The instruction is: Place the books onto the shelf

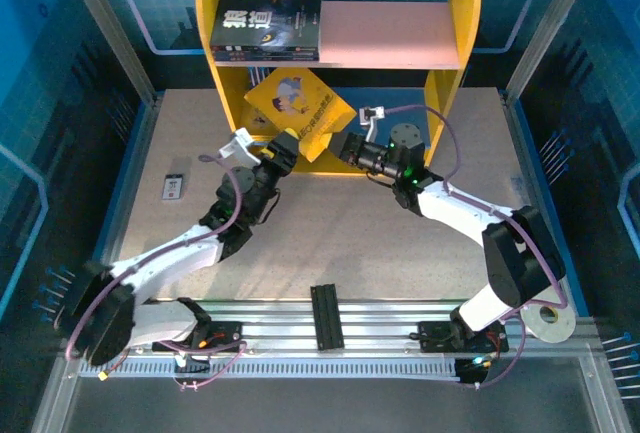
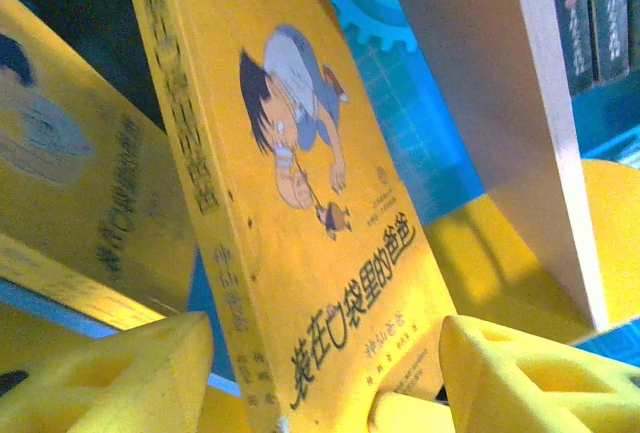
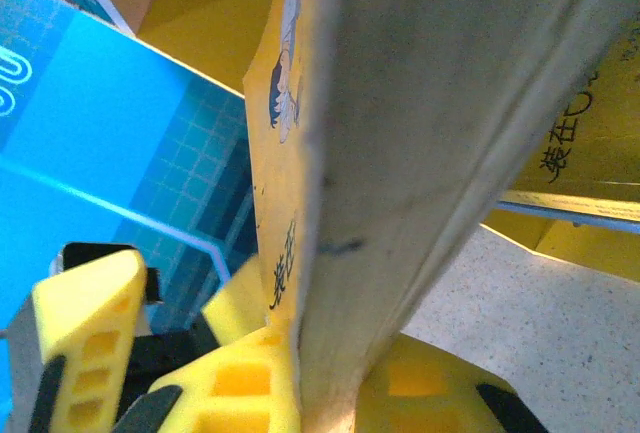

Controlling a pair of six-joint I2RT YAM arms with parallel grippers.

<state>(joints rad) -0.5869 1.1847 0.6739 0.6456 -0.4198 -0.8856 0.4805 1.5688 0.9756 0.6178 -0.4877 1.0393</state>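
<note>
We see a small white-and-black card (image 1: 175,188) lying flat on the speckled beige table (image 1: 400,243), far to the left and well apart from everything else. Along the near edge runs a slotted aluminium rail (image 1: 380,338), and a black ribbed block (image 1: 327,316) sits across it near the middle. A white roll of tape (image 1: 549,323) rests by the rail's right end. Blue panels (image 1: 140,3) wall the space, and in the left wrist view we make out a pale gear outline (image 2: 385,28) on them.

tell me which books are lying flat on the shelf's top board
The dark navy books, stacked at the left end of the pink board; the yellow cartoon book is tilted, lower down.
</note>
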